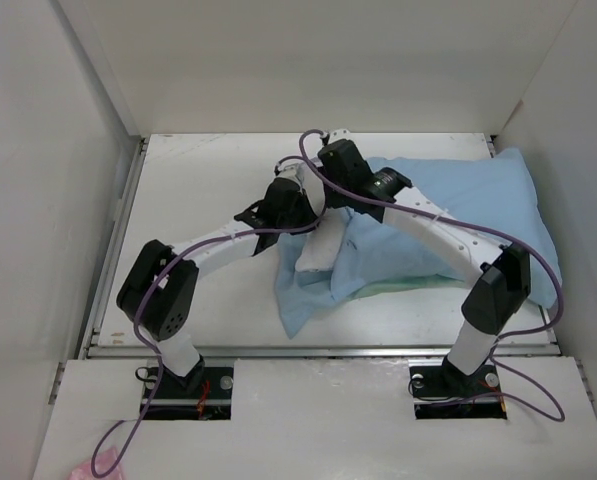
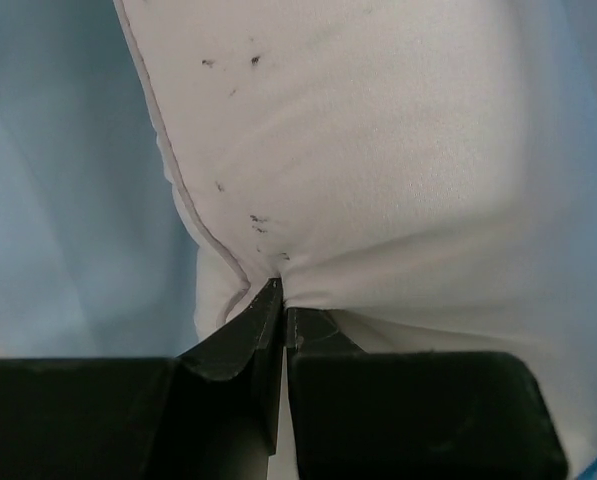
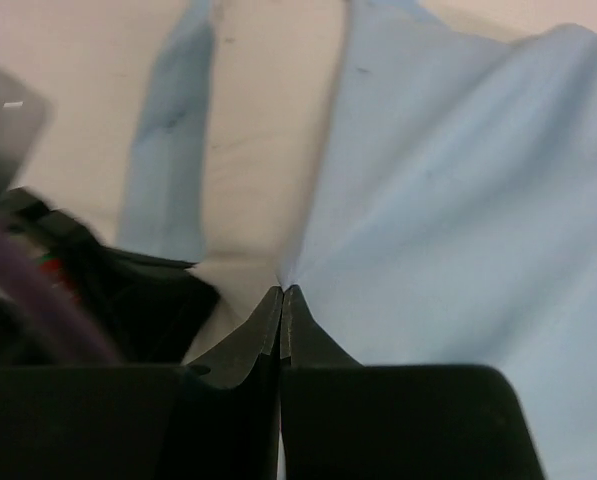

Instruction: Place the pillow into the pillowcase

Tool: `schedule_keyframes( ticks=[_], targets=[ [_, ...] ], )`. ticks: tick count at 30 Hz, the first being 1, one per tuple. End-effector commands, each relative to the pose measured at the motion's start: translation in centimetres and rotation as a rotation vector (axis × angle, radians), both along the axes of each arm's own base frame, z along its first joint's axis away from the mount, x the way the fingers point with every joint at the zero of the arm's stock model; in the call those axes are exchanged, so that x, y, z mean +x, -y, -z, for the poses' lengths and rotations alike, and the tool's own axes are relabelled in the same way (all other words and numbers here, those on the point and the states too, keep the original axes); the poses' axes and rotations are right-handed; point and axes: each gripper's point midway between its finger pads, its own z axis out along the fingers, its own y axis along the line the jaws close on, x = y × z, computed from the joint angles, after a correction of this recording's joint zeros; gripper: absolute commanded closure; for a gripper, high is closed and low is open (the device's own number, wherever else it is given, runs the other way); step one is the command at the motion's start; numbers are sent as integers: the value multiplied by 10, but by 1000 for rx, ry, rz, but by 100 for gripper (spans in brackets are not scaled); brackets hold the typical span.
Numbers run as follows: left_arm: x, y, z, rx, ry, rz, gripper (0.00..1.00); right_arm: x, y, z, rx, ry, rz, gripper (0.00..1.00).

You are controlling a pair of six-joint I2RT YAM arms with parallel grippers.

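- My left hand (image 2: pixel 281 300) is closed tight on a pinch of the pillow (image 2: pixel 378 150). The white fabric puckers into the fingertips just beside the piped seam.
- A few small dark specks dot the white cloth above that pinch.
- The pillowcase (image 1: pixel 458 200) shows as pale blue to the left of the pillow in the left wrist view, with a sliver at the lower right corner.
- My right hand (image 3: pixel 281 295) is clamped on a fold of the pillowcase. The blue cloth fans up and to the right from the fingertips, and a narrower blue strip lies further left over the bare tabletop (image 1: pixel 218 170).
- From above, the pillowcase lies on the right half of the tabletop, puffed and wrinkled, with its limp open end trailing toward the near middle.
- One white end of the pillow sticks out of that opening near the centre. The rest appears to be inside the blue cloth already, though the arms cross over the opening and I can't be sure how deep it sits.
- Both wrists crowd together above the opening, the left arm reaching in from the left and the right arm arching over the pillowcase.
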Motion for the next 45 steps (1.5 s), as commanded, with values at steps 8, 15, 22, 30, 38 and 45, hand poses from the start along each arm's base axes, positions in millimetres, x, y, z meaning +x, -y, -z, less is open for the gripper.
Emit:
schedule_keyframes(
  ticks=[8, 15, 22, 30, 38, 45],
  targets=[
    [15, 50, -55, -188, 148, 163, 100, -51, -145, -101, 516, -57, -732, 100],
    [12, 66, -76, -314, 194, 211, 100, -58, -162, -162, 669, 1, -881, 100],
    [0, 70, -89, -342, 211, 255, 100, -17, -139, -141, 730, -31, -744, 100],
    [-20, -63, -60, -42, 103, -122, 0, 38, -21, -112, 340, 165, -287, 66],
    [-34, -165, -86, 45, 109, -476, 0, 5, -20, -104, 50, 149, -428, 37],
    [-15, -179, -71, 36, 76, -488, 0, -29, -55, -19, -301, 12, -537, 27]
  ],
)
